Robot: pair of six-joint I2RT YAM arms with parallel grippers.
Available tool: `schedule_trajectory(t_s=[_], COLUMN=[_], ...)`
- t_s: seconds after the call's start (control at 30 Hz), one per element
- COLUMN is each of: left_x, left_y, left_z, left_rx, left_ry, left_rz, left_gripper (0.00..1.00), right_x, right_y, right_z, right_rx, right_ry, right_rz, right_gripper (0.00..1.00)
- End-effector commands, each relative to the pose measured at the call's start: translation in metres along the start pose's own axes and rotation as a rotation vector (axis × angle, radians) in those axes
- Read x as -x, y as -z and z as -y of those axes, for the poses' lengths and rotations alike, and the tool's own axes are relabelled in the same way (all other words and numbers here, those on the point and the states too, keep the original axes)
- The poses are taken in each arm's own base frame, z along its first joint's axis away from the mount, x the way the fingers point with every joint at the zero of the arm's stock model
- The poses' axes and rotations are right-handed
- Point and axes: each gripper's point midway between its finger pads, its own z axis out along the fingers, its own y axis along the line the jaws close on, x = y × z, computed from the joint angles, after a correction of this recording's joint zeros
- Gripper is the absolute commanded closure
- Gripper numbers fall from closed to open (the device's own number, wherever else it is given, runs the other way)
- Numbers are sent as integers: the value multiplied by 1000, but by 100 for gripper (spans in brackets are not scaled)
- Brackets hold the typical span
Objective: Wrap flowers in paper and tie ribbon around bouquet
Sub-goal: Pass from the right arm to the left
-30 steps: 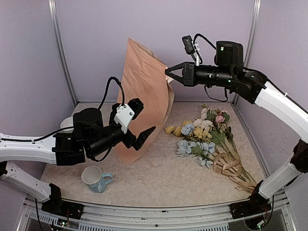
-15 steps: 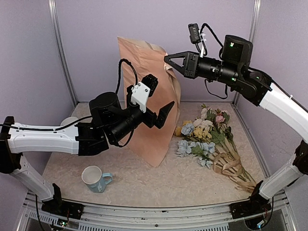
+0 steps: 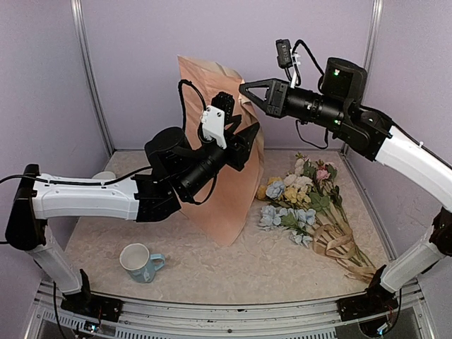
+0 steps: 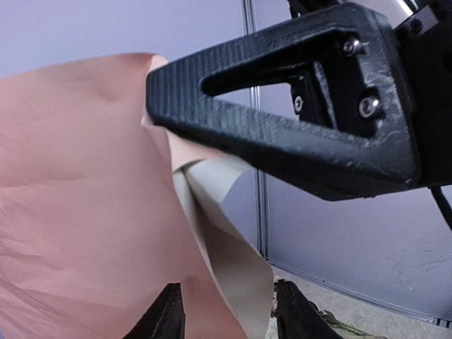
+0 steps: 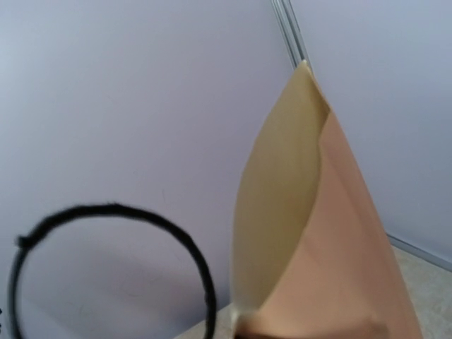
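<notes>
Paper: the peach paper (image 3: 229, 205) is held upright over the middle of the bench (image 3: 212, 272). Its low corner appears to touch the bench surface, and its long axis runs nearly vertical.
Look: it is thin, creased and partly folded, with a paler inner face showing along the right-hand edge.
Right tool: the right tool (image 3: 245, 88) is closed on the paper's top edge, and the sheet hangs from that pinch.
Left tool: the left tool (image 3: 241, 138) is set just below the right one at the paper's free edge. Its fingers (image 4: 169, 318) stand moderately apart, and the edge lies in the gap, not seen clamped.
Key relation: the free edge lies straight ahead of the left tool, so a second grip is judged to fall to the left arm.
Flowers: the flowers (image 3: 300, 194) lie towards the bench's right edge, stems pointing to the near right corner.
Ribbon: the ribbon (image 3: 335, 244) is looped over the stems.
Mug: the mug (image 3: 138, 261) stands near the near left corner, well apart.
</notes>
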Motion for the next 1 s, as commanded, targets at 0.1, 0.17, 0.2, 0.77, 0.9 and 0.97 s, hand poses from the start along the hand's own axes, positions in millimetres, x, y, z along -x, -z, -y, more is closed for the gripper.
schedule_trajectory(t_s=[0.1,0.17,0.2,0.77,0.9,0.97], left_x=[5,2,1,8,12,13], left_y=[-5,-6,-7,-16,-12,-6], left_z=[-6,-8,-13,-13,-15,-17], left_rx=[-10,2,20,-18,-17,-18], left_ry=[60,56,60,98,92,97], left_rz=[36,29,26,80,92,92], left_gripper=[54,53,57,82,100,100], right_x=[8,9,8,-11,-14,-12], right_y=[1,1,1,-4,-1,5], right_z=[-9,-9,-10,-5,-5,-1], right_rx=[24,24,29,30,21,-9], right_ry=[1,1,1,-46,-33,27], right_rz=[36,36,33,-12,-27,-37], right_gripper=[100,100,100,100,100,97])
